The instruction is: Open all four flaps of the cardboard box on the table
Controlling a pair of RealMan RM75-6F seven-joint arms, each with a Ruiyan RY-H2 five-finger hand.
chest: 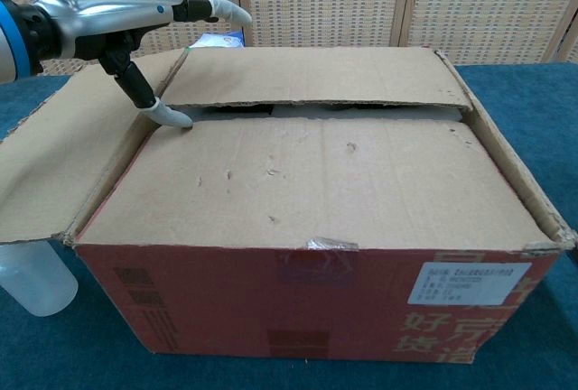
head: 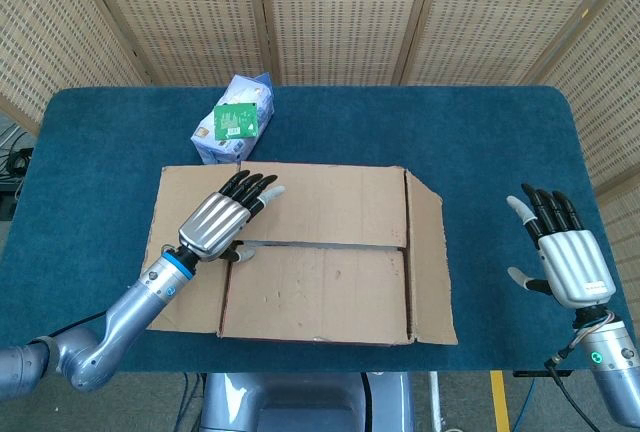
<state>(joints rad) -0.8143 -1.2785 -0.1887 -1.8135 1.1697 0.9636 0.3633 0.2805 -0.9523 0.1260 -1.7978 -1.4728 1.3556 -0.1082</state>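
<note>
my left hand (head: 220, 222) is spread flat over the cardboard box (head: 315, 252) left of center, thumb pressing the near flap (chest: 307, 182); right hand (head: 565, 257) hangs wide lower right

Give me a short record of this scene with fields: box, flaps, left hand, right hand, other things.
box: cardboard box on the blue table
flaps: left flap folded out; right flap folded out, sloping down; near flap pushed down; far flap closed, a gap between these two
left hand: left hand over the box, its thumb pressing the near flap at the seam
right hand: right hand open, apart from the box, holding nothing
other things: carton behind the box; bottle beside it
</note>
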